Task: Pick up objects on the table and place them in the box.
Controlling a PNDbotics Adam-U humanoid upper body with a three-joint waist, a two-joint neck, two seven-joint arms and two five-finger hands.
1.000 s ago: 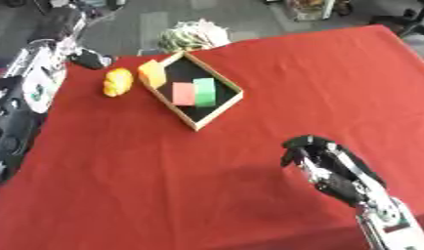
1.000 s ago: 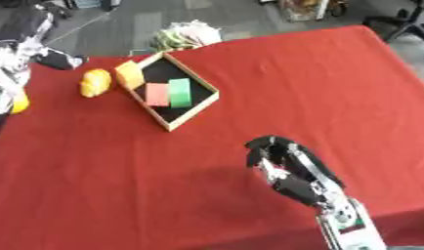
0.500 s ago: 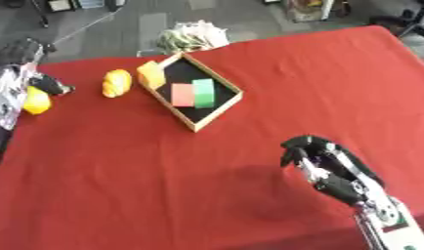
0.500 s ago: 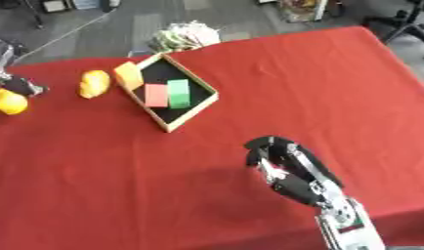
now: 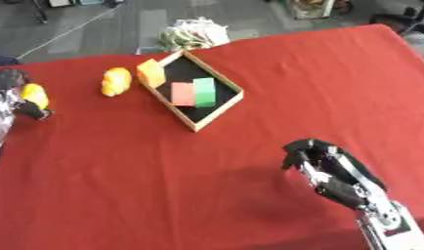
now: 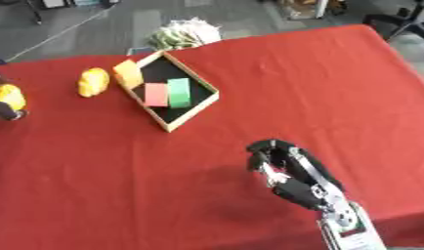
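A wooden box [image 5: 222, 110] with a dark floor lies askew on the red table, with a red block [image 5: 182, 93] and a green block [image 5: 203, 92] inside. An orange block [image 5: 150, 72] leans on the box's far left rim. Left of it on the cloth lies a yellow-orange lump [image 5: 116, 81]. My left hand [image 5: 31, 110] shows at the far left edge, curled round a small yellow thing [image 5: 33, 95]. My right hand [image 5: 327, 167] hovers at the lower right, well away from the box, fingers curled with nothing in them.
A pale green-and-white bundle [image 5: 193, 32] sits just past the table's far edge behind the box. Grey floor lies beyond, with a chair [image 6: 402, 19] at the upper right. Bare red cloth [image 5: 318, 73] spreads right of the box.
My left arm has drawn back from over the table's left part to the left edge, reaching down to the yellow thing. The right hand has barely moved.
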